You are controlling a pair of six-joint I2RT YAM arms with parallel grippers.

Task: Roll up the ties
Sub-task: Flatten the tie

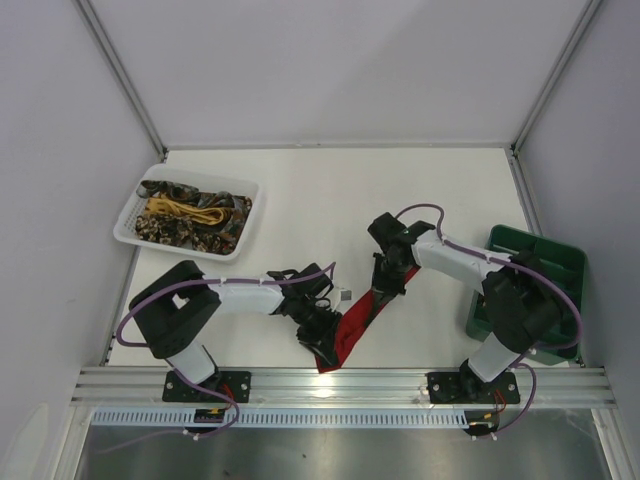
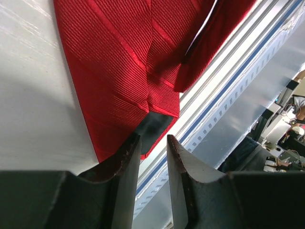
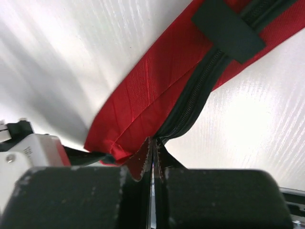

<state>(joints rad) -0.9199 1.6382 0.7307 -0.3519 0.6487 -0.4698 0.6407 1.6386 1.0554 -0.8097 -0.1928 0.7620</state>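
Note:
The red tie (image 1: pixel 362 318) lies slanted on the table near the front edge, its wide end by the rail. In the left wrist view its ribbed red fabric (image 2: pixel 119 71) is folded, with dark backing at the corner just past my fingertips. My left gripper (image 1: pixel 322 332) (image 2: pixel 153 142) is open a little, with the rail showing through the gap. My right gripper (image 1: pixel 390 282) (image 3: pixel 153 143) is shut on the narrower part of the red tie (image 3: pixel 152 95), where a dark seam runs along it. Brown-gold and yellow ties (image 1: pixel 190 215) lie in the white basket.
The white mesh basket (image 1: pixel 128 225) stands at the back left. The green compartment tray (image 1: pixel 545 262) stands at the right, beside the right arm's base. The aluminium rail (image 1: pixel 340 382) runs along the table's front edge, close to the tie's wide end.

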